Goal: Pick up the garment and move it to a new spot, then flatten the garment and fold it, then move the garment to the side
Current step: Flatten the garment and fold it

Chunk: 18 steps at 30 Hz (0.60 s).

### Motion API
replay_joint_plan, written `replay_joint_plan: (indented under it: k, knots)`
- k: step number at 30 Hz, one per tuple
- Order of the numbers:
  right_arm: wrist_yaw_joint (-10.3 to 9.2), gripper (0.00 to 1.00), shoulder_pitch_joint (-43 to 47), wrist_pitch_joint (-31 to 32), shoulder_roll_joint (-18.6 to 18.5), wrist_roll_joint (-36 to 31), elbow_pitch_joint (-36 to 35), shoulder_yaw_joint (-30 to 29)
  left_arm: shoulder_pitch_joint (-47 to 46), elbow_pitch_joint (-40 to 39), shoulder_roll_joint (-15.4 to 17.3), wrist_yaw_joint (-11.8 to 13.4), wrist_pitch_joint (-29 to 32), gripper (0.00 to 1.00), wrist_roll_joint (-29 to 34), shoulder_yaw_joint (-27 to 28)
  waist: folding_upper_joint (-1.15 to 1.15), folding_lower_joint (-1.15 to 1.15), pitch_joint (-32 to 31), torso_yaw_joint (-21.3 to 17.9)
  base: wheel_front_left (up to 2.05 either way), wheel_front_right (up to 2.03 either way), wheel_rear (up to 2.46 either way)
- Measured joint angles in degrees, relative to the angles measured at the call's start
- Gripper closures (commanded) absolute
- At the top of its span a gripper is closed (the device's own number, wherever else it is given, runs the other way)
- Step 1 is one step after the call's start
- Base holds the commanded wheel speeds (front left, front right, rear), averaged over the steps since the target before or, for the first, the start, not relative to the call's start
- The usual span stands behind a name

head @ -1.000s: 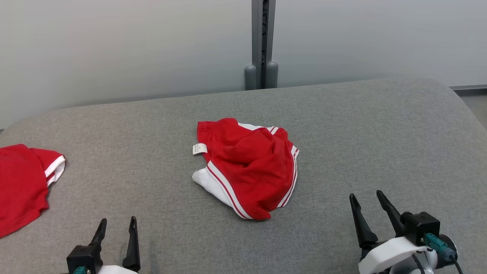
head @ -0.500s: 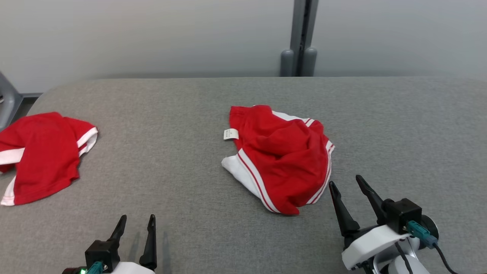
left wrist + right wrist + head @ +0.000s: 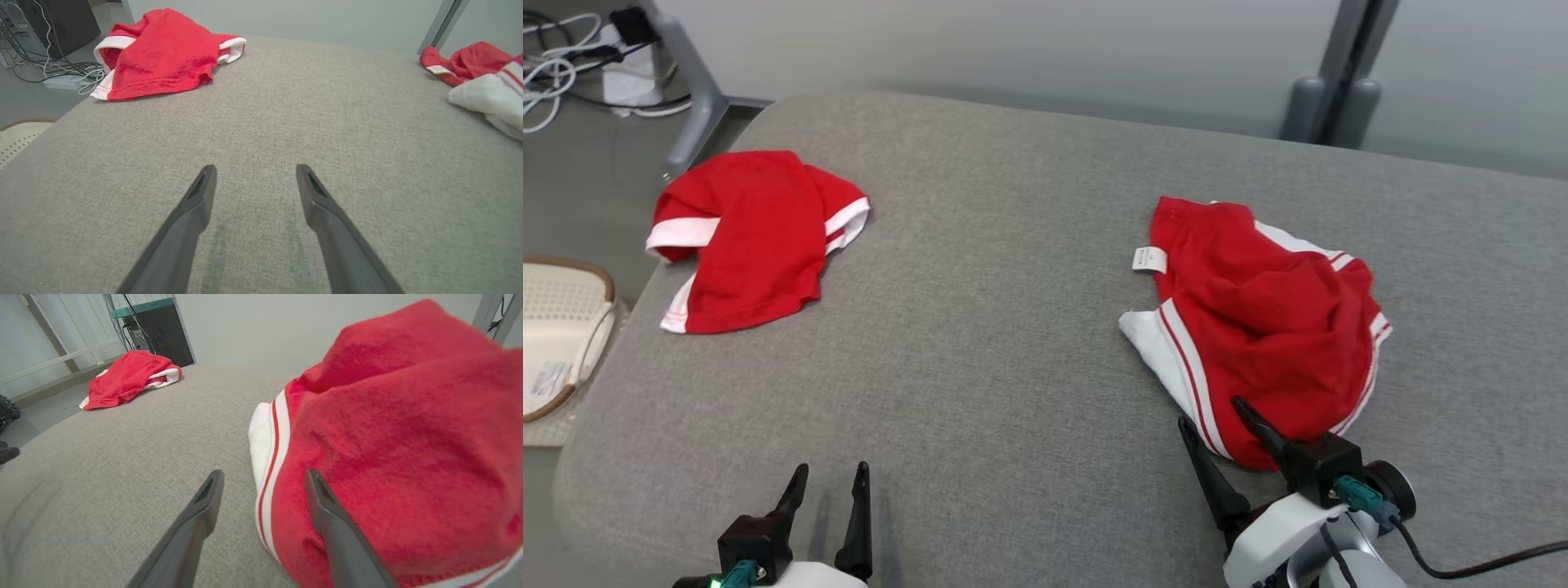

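A crumpled red garment (image 3: 1262, 327) with white side stripes is seen lying in a heap on the right half of a grey padded table (image 3: 996, 367), with a small white label (image 3: 1149, 259) showing at its far left edge. The right gripper (image 3: 1210, 411) is held low at the heap's near edge, its two dark fingers spread wide and nothing gripped between them. In the right wrist view one finger is placed over the red cloth and the other over bare table, though whether the cloth is actually touched cannot be told from these angles. The left gripper (image 3: 832, 466) is likewise spread and empty, poised above bare table well apart from the heap. A second red garment (image 3: 756, 237) (loosely doubled over, white trim showing) is laid near the table's far left corner. Judged from this, the task is at its very start: nothing has been picked up, and the lift, the move to a new spot, the flattening, the fold and the final shift aside are all left to be done.
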Motion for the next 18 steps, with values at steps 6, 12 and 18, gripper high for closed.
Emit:
replay_joint_plan:
  k: [6,12,18]
  knots:
    - [0.0,0.0,-1.1,0.0,-0.7,-1.8,5.2,-0.4,-0.2,0.5,0.0,0.5,0.0,0.0,-1.6,-1.1,0.0,0.0,1.6,2.0,0.0,0.0,0.0]
    - [0.0,0.58,-3.9,-0.2,-0.7,-3.9,12.7,0.0,-1.1,0.6,0.0,1.0,0.0,0.0,-2.6,-2.1,0.0,0.0,2.4,2.3,0.0,0.0,0.0]
    - [-0.01,1.0,-5.3,0.0,-0.6,-1.5,12.0,1.9,-1.2,0.6,0.0,1.1,0.0,0.0,-3.0,-2.6,0.0,0.0,2.1,2.0,0.0,0.0,0.0]
